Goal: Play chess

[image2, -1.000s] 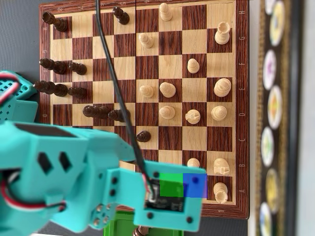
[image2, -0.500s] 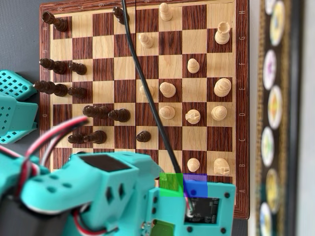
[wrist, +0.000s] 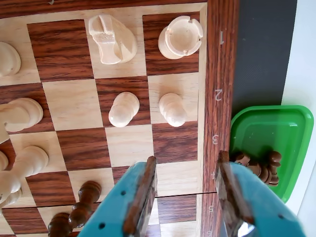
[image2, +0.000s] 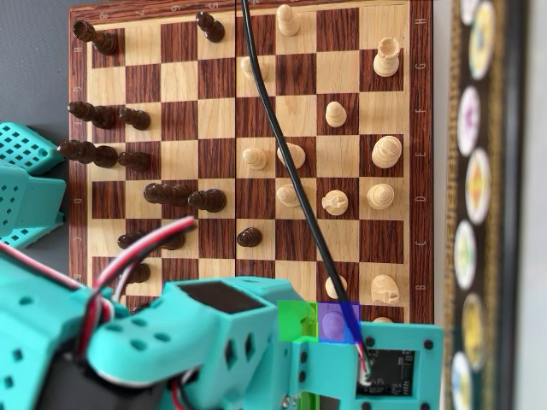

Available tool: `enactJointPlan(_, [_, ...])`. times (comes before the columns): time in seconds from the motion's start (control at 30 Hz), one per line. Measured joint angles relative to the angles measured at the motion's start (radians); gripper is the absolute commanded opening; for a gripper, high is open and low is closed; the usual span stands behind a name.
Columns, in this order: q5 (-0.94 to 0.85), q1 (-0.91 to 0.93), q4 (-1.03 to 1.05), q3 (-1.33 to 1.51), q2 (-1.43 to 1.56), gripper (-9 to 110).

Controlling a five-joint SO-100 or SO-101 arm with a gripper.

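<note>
In the wrist view my teal gripper is open and empty, its jaws spread over the right edge of the wooden chessboard near ranks 4 and 5. Beyond it stand two light pawns, a light knight and a light rook. More light pieces stand at the left, and dark pieces at the lower left. In the overhead view the arm covers the board's near edge. Dark pieces stand on the left and light pieces on the right.
A green tray beside the board's near edge holds several dark pieces. A black cable runs across the board in the overhead view. Another teal arm part lies to the left of the board. A strip with round pictures runs along the right.
</note>
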Motion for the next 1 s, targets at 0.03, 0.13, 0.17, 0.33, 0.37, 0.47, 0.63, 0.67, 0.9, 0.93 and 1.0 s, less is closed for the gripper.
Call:
enactJointPlan(0.03, [-0.008,0.0,0.0,-0.008,-0.014,18])
enactJointPlan(0.13, [-0.02,0.0,0.0,-0.034,-0.055,18])
enactJointPlan(0.17, [-0.02,0.0,0.0,-0.041,-0.066,18])
enactJointPlan(0.33, [-0.026,0.0,0.0,-0.061,-0.098,18])
enactJointPlan(0.37, [-0.026,0.0,0.0,-0.067,-0.103,18])
enactJointPlan(0.47, [-0.026,-0.002,-0.006,-0.084,-0.124,18])
enactJointPlan(0.63, [-0.026,-0.002,-0.009,-0.13,-0.17,18])
enactJointPlan(0.67, [-0.026,-0.002,-0.009,-0.138,-0.179,18])
enactJointPlan(0.9, [-0.026,-0.002,-0.009,-0.176,-0.218,18])
enactJointPlan(0.93, [-0.026,-0.002,-0.011,-0.176,-0.219,18])
enactJointPlan(1.0, [-0.026,-0.002,-0.011,-0.176,-0.219,18])
